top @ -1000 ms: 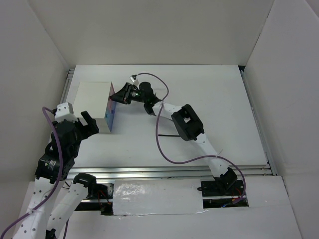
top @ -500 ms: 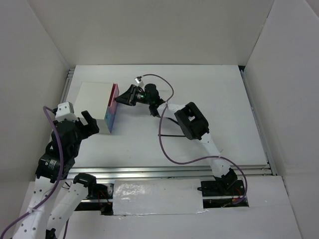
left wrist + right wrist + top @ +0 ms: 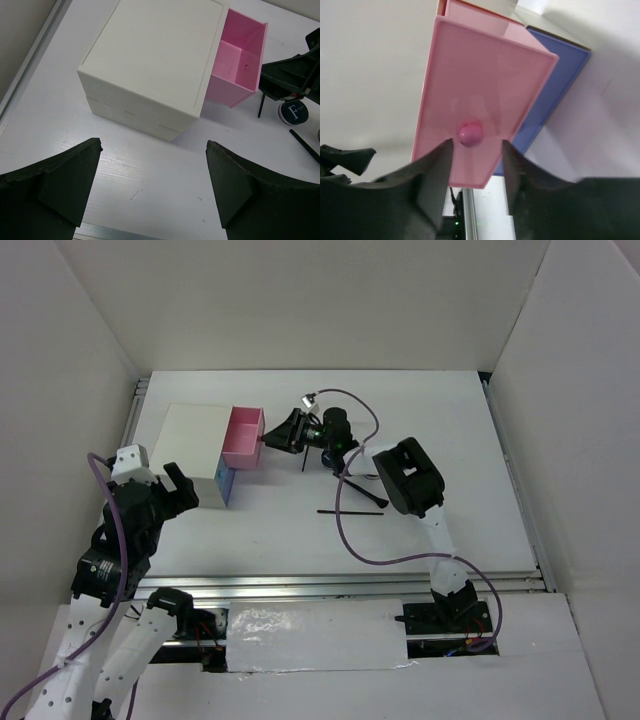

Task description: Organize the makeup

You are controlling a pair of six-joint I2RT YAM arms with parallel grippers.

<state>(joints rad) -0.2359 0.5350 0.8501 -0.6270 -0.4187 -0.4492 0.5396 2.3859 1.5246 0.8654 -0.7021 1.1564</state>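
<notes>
The white box (image 3: 190, 438) has its pink drawer (image 3: 243, 438) pulled out to the right; it is empty in the left wrist view (image 3: 239, 60). My right gripper (image 3: 270, 438) is at the drawer's front. In the right wrist view its jaws (image 3: 477, 142) stand apart on either side of the pink knob (image 3: 470, 133), not clamped on it. Makeup lies right of the drawer: a round black compact (image 3: 295, 111), a thin black pencil (image 3: 340, 511) and a black brush (image 3: 365, 492). My left gripper (image 3: 152, 145) is open and empty, near the box's front left.
The blue drawer (image 3: 550, 95) under the pink one is shut. The box stands at the table's left, close to the metal rail (image 3: 137, 405). White walls enclose the table on three sides. The right arm's purple cable (image 3: 345, 540) loops over the table's middle.
The right gripper has moved to the right and the pink drawer has slid out with it, from shut to well open. The left arm has not moved.
</notes>
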